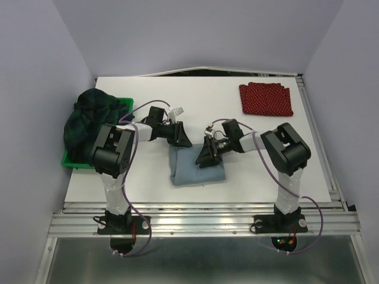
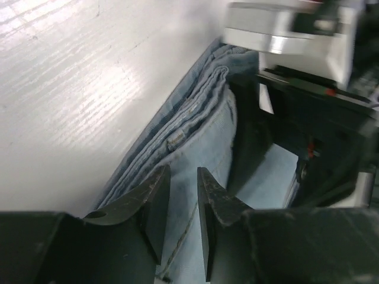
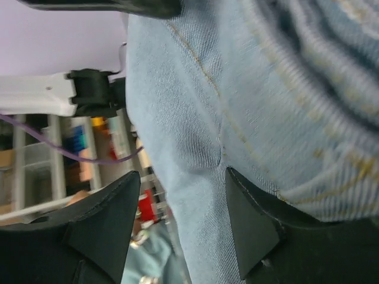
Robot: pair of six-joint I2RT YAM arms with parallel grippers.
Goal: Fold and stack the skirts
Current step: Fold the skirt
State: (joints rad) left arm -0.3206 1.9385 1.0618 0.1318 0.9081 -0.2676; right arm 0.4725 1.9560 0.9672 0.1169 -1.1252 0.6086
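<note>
- Denim skirt (image 1: 198,171): light blue-grey, folded into a rough rectangle, lies flat on the white table (image 1: 148,183) at centre frame, between the two arms.
- Left wrist view shows stacked folded layers and a seam along one edge of the denim, next to bare table.
- Left gripper (image 1: 179,137): at the upper left edge of the denim skirt, pointing down at it.
- In its wrist view the two black fingers (image 2: 155,207) stand a narrow gap apart. Denim shows through the gap and no cloth is pinched between them. Cannot tell if the tips touch the cloth.
- Right gripper (image 1: 208,155): over the upper right part of the denim skirt, just beside the left gripper.
- In its wrist view the jaws are spread wide. A denim fold runs into the gap and lies against the frame-right finger (image 3: 254,228). The frame-left finger is clear of the cloth, so nothing is clamped.
- Red skirt (image 1: 265,99): small white dots, folded flat, upper right of the table, well apart from both arms.
- Plaid skirt (image 1: 92,118): dark green-navy, an unfolded bunched heap in the green bin (image 1: 80,160) at the table's left edge, spilling over its rim.
- Purple cables run along both arms.
</note>
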